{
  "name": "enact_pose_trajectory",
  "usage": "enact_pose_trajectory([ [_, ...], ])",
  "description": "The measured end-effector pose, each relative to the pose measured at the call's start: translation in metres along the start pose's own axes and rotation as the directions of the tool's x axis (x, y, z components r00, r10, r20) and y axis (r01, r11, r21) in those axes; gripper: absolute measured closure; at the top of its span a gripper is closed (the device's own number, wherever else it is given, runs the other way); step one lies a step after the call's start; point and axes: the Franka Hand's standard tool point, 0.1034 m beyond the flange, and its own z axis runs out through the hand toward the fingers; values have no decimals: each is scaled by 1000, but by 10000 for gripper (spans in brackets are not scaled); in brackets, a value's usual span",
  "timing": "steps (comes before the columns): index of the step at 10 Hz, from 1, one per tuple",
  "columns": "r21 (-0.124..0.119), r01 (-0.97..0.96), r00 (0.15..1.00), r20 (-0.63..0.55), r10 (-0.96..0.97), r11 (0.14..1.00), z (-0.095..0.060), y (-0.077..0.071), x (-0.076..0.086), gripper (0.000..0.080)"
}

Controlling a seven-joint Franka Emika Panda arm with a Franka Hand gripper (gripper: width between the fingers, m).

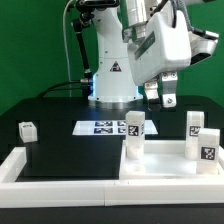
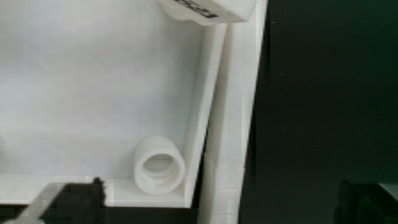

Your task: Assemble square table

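This is a robotics lab set up for recorded trials. A white Franka arm [image 1: 135, 40] stands on its base at the back of a black counter [image 1: 60, 135], with a green backdrop [image 1: 30, 45] behind it. White bars [image 1: 20, 165] fence the work area, and a marker board [image 1: 105, 127] of printed tags lies flat on the counter. Furniture parts carry similar black-and-white tags [image 1: 135, 124] for camera tracking.

1. The scene is viewed in the exterior view from the front, low and slightly above the bench [image 1: 60, 140], facing the arm's base.
2. In the wrist view, the top [image 2: 89, 90] is seen from close above, looking down.
3. The top's [image 1: 160, 150] rim and corner socket [image 2: 160, 168] are shared.
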Motion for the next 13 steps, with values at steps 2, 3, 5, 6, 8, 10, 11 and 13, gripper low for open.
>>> enact_pose_trajectory([
  [2,1,222,975,-19,-222,975,-1,8,14,151],
  [3,-10,326,945,-26,-327,945,-3,21,28,151],
  [5,-33,544,837,-46,-545,838,-10,43,62,151],
  [6,-45,591,803,-57,-593,805,-10,48,72,151],
  [8,-57,689,721,-50,-691,723,-9,47,68,151],
  [10,-69,773,630,-42,-776,631,-9,47,70,151],
  [11,-75,809,582,-39,-812,583,-9,50,74,151],
  [13,-109,928,360,22,-933,355,-8,86,115,151],
])
